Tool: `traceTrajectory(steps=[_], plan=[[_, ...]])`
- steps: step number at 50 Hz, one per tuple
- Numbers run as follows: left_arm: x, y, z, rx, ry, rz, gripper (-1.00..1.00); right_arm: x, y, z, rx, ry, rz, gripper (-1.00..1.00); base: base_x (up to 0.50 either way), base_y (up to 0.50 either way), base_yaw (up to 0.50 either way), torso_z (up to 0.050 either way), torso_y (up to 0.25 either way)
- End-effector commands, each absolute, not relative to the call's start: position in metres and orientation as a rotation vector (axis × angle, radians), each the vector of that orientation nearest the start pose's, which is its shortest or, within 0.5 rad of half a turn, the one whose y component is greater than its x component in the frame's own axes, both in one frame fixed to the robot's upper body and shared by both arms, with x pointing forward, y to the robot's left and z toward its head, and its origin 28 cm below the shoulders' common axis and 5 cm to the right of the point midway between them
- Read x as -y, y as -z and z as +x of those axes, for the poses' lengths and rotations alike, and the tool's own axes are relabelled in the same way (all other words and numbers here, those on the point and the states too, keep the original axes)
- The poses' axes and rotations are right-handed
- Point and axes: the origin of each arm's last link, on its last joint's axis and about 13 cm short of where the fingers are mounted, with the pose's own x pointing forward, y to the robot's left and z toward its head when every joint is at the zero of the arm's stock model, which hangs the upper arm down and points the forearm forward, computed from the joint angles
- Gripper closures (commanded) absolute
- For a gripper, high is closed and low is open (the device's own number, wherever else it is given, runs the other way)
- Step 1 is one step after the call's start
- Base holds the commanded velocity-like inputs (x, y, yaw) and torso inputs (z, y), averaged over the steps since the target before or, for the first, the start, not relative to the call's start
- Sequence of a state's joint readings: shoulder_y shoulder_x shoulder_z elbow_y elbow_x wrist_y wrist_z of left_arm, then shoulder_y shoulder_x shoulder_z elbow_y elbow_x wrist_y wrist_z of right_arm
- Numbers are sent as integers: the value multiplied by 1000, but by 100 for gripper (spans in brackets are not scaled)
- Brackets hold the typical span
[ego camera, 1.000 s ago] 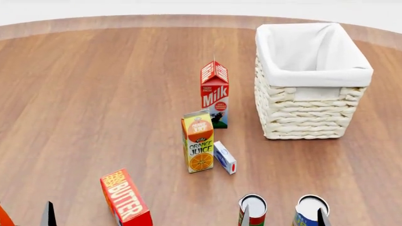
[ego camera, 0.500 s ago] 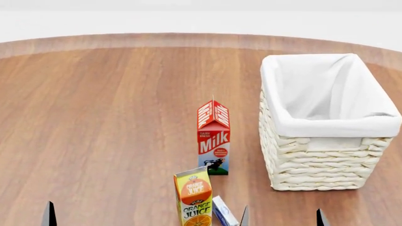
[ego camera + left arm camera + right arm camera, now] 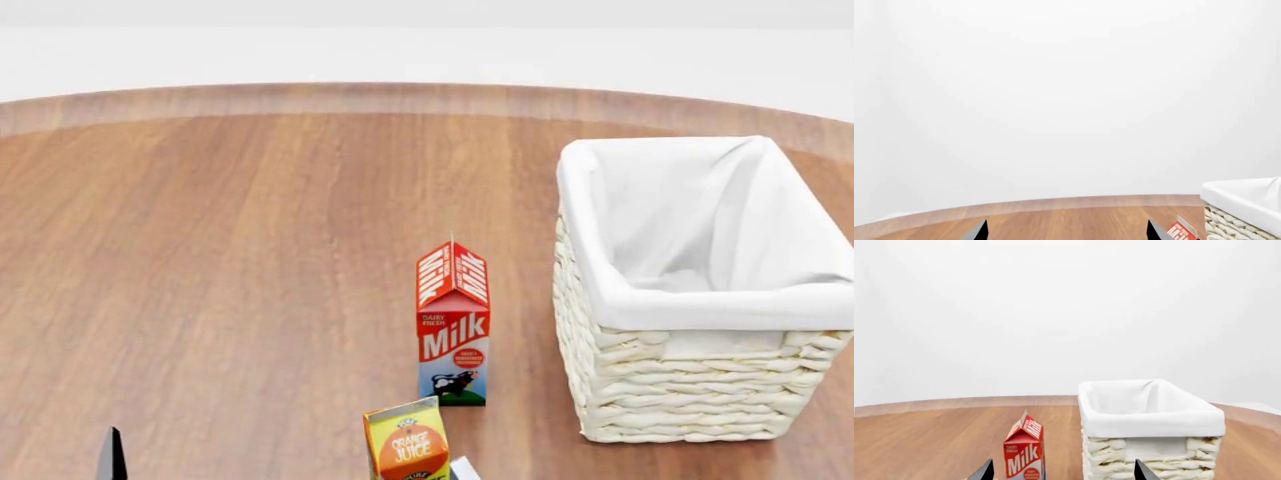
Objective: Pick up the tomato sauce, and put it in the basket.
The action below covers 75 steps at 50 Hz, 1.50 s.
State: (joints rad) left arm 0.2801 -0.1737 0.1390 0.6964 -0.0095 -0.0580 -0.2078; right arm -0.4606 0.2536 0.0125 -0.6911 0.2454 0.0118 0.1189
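Brown wood grain covers the round table (image 3: pixel 240 280), which carries every item here. From the head view, only one dark fingertip (image 3: pixel 112 455) of the left gripper shows at the near edge, and the right gripper is out of that view. The left wrist view shows the left gripper (image 3: pixel 1066 231) with two dark fingertips set wide apart and nothing between them; bare table lies ahead of it, and the basket (image 3: pixel 1244 212) and a corner of the milk carton (image 3: pixel 1182 231) sit off to its right side. The right wrist view shows the right gripper (image 3: pixel 1063 471) likewise spread, its tips apart with nothing held. Just ahead of this gripper stand the milk carton (image 3: pixel 1024 450), upright, toward its left tip, and the cream wicker basket (image 3: pixel 1151 432) with white cloth lining, toward its right tip; the two stand near each other but apart. In the head view an orange juice carton (image 3: pixel 407 442) stands nearer the robot than the milk carton (image 3: pixel 454 325), with the basket (image 3: pixel 701 300) to the milk's right. The tomato sauce can appears in none of the three views, so its place cannot be told.
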Motion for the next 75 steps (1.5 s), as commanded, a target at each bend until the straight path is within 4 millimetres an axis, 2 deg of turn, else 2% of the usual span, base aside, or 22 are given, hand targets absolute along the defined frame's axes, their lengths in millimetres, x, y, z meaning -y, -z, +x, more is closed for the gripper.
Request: traceTrajectory(steps=[1, 5, 10, 16, 21, 48, 54, 55, 56, 75], plan=[[-201, -102, 142, 342, -11, 59, -100, 152, -69, 74, 62, -2, -60, -100, 0, 0, 0, 0, 0], [-200, -102, 141, 342, -14, 66, -100, 155, -43, 65, -9, -2, -69, -100, 0, 0, 0, 0, 0], [-200, -101, 141, 338, -17, 72, -100, 159, -24, 58, -73, 23, -46, -100, 0, 0, 0, 0, 0], [-199, -100, 141, 335, -16, 72, -100, 157, -15, 54, -106, 9, -59, -100, 0, 0, 0, 0, 0], [-199, -100, 142, 335, -15, 75, -100, 149, 3, 48, -168, -31, -26, -100, 0, 0, 0, 0, 0], [-197, -100, 142, 335, -6, 80, -100, 134, 23, 42, -221, -156, -27, -100, 0, 0, 0, 0, 0], [-197, -99, 142, 331, -2, 80, -100, 131, 32, 49, -236, -157, -29, -100, 0, 0, 0, 0, 0], [-196, -99, 143, 327, 1, 79, -100, 126, 50, 78, -240, -119, -19, -100, 0, 0, 0, 0, 0], [-197, -99, 143, 327, 0, 79, -100, 127, 56, 83, -251, -113, -24, -100, 0, 0, 0, 0, 0], [-197, -98, 144, 325, -1, 80, -100, 125, 60, 89, -254, -114, -24, -100, 0, 0, 0, 0, 0]])
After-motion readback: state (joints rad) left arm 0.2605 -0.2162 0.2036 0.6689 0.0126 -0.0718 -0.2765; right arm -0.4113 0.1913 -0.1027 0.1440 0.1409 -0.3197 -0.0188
